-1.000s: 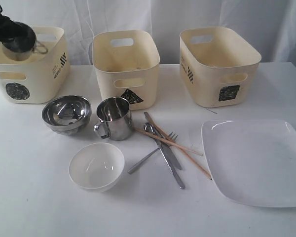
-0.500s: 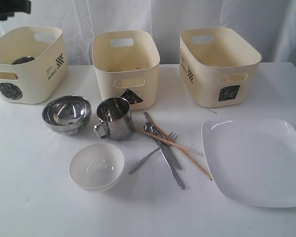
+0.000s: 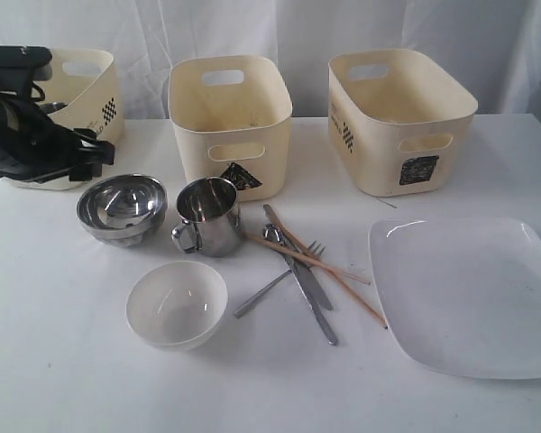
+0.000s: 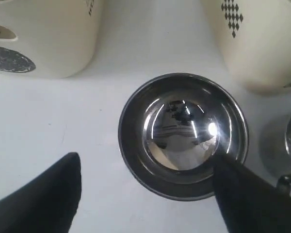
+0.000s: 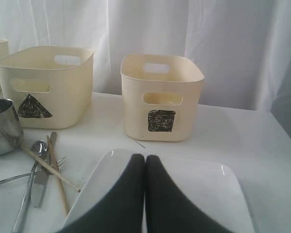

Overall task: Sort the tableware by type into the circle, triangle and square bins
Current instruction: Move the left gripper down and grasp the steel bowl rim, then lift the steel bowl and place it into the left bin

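Steel bowls (image 4: pixel 184 121) sit below the left gripper (image 4: pixel 145 165), jaws apart and empty; right gripper (image 5: pixel 145 162), jaws together, faces the plate (image 5: pixel 203 194).

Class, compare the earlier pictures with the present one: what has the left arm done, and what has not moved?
The left gripper let go of the steel mug into the circle bin, then came down, open, over the nested steel bowls. The other mug, white bowl, cutlery, chopsticks, plate, triangle bin and square bin stayed put.
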